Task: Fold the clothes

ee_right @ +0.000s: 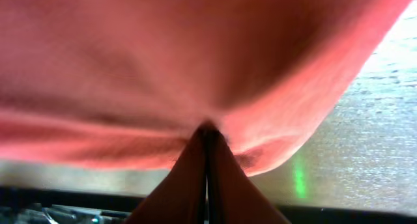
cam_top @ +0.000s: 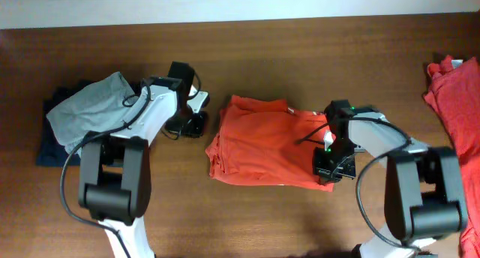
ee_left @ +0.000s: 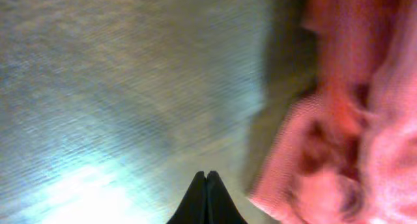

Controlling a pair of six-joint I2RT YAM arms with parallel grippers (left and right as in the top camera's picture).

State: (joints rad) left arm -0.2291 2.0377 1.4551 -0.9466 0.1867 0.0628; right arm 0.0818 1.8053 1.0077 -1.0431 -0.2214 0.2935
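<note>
Where wood table (cam_top: 300, 63) spreads, orange T-shirt (cam_top: 259, 149) lies.

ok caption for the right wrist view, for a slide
Right end effector pinched shut on a fold of the red-orange T-shirt, wooden table beyond

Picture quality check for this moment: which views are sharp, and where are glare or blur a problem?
Overhead: evenly lit and sharp, the orange shirt clear. Left wrist: the table soft, a bright glare patch at lower left, the shirt's edge blurred. Right wrist: the shirt fills the frame, too close to focus; a green reflection on the table at right.
</note>
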